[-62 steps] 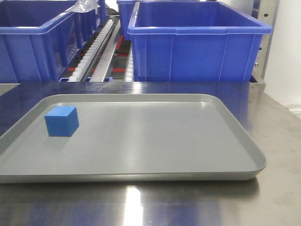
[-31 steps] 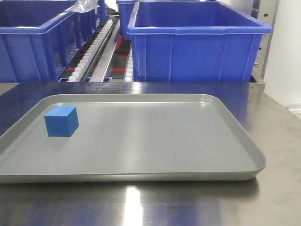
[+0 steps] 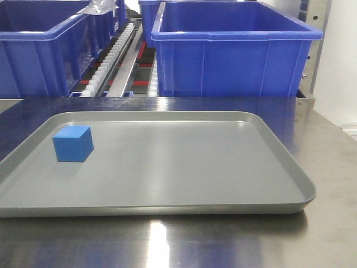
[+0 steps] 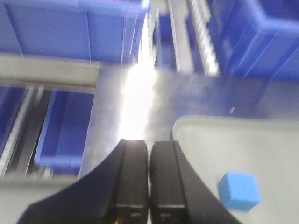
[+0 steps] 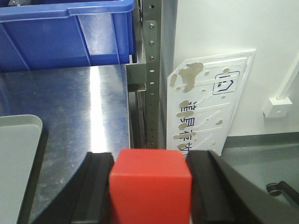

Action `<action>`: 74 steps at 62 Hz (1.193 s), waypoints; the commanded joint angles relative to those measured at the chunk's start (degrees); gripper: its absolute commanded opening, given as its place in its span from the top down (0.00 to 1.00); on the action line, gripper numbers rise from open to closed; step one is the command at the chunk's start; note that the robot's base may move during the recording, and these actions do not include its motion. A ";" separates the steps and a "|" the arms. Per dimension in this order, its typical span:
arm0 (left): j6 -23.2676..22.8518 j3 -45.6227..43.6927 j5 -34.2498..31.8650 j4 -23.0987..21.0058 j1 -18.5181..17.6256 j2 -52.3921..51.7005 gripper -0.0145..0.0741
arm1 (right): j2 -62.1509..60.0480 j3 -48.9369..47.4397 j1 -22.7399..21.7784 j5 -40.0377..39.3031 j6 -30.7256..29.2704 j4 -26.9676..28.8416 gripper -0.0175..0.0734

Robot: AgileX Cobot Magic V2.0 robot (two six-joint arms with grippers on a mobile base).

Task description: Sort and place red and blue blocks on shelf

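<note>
Red block (image 5: 150, 189) in right claw (image 5: 149, 177), near perforated post (image 5: 150, 70).

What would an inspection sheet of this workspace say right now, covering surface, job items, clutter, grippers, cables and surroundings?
Surface: shiny steel tabletop carrying a grey rimmed tray.
Job's things: blue block sits flat on the tray's left side; red block clamped between the fingers of the right gripper; shelf roller tracks behind the table, with no block seen on them.
Clutter: nothing seen.
Grippers: left gripper shut and empty, near the tray's corner; right gripper shut on the red block.
Cables: a black cable on the floor.
Surroundings: large blue bins on the shelf; white signboard leaning at the wall.
</note>
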 commanded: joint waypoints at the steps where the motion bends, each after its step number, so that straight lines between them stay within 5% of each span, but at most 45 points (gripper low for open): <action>1: -0.30 -3.16 -2.35 -0.13 -0.35 1.55 0.69 | -0.20 -1.63 -0.30 -5.25 -0.44 -0.67 0.74; 46: -0.40 -3.26 -2.20 -0.87 -0.35 1.85 0.69 | -0.20 -1.63 -0.30 -5.20 -0.44 -0.67 0.74; 67: -0.40 -3.26 4.91 -2.08 -0.35 1.98 0.69 | -0.20 -1.63 -0.30 -5.20 -0.44 -0.67 0.74; 74: 5.26 -3.39 4.13 -2.44 -0.35 2.40 0.58 | -0.20 -1.63 -0.30 -5.20 -0.44 -0.67 0.74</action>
